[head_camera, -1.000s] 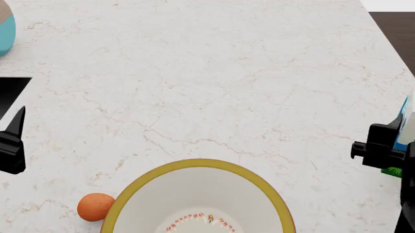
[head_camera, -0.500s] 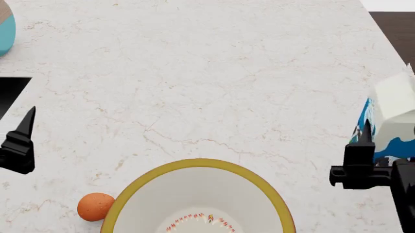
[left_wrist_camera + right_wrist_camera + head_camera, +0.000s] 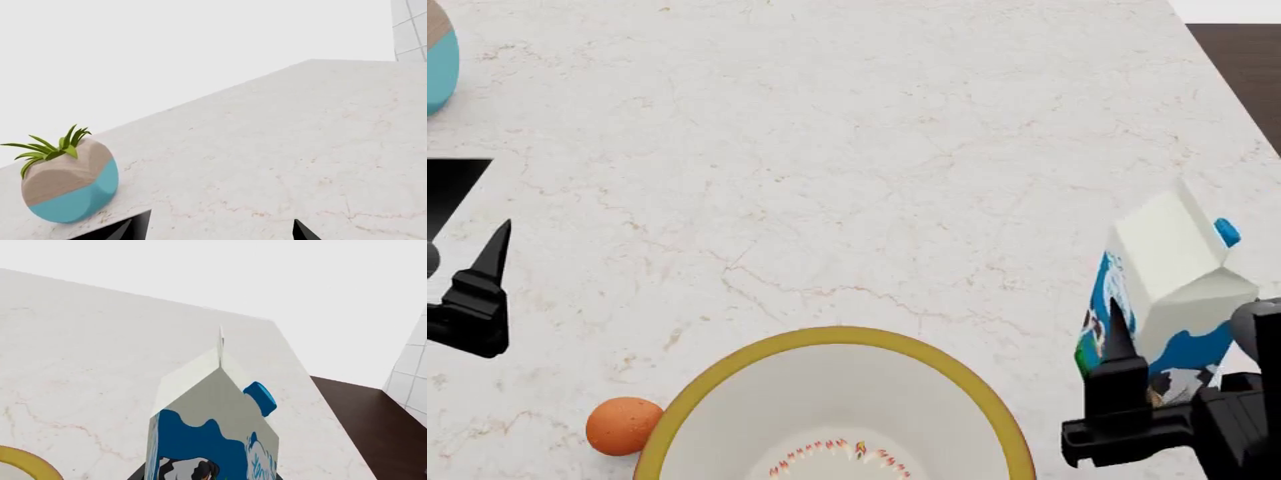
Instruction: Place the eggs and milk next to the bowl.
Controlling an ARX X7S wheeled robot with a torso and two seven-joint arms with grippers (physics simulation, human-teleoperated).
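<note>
1. One egg (image 3: 625, 425) already lies on the counter (image 3: 854, 150) touching the bowl's (image 3: 827, 345) left rim; a second egg is not in view.
2. The milk (image 3: 1168, 285) is clamped in the right gripper (image 3: 1154, 400), upright with a slight tilt, to the right of the bowl and not yet released.
3. The right arm reaches in low from the lower right corner.
4. The left gripper (image 3: 474, 300) hangs empty at the left edge, jaws parted, near a potted plant (image 3: 67, 182).

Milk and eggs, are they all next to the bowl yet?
One egg already sits against the bowl. The milk is in the right gripper, close to the bowl's right side, not yet released. A second egg isn't in view. The left gripper holds nothing.
</note>
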